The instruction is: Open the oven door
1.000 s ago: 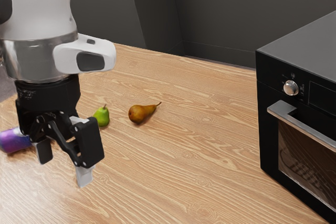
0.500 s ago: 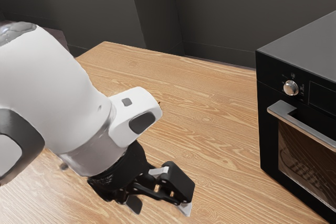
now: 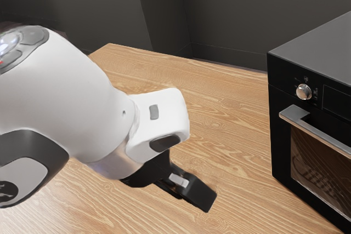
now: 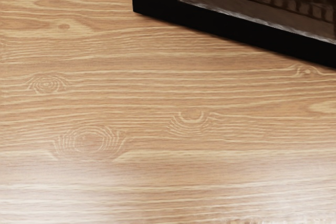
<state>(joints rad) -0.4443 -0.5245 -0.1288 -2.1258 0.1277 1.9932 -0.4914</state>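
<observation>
Arm (image 3: 71, 91) slants down-right to a gripper (image 3: 198, 193), open or shut unclear; at right, oven door (image 3: 318, 171) faces lower left, handle (image 3: 324, 137) sloping down-right.

dim bkgd wall (image 3: 236, 15), table (image 3: 241, 108) brighter w/ soft light, whitish glare in wrist view, knob (image 3: 303, 92) glinting

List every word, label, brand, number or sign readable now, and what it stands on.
No text can be read.
Oven front: small pale marks by the knob, too small to read.
Arm: mark on a dark round patch at the exterior view's left edge, too unclear to read.
</observation>
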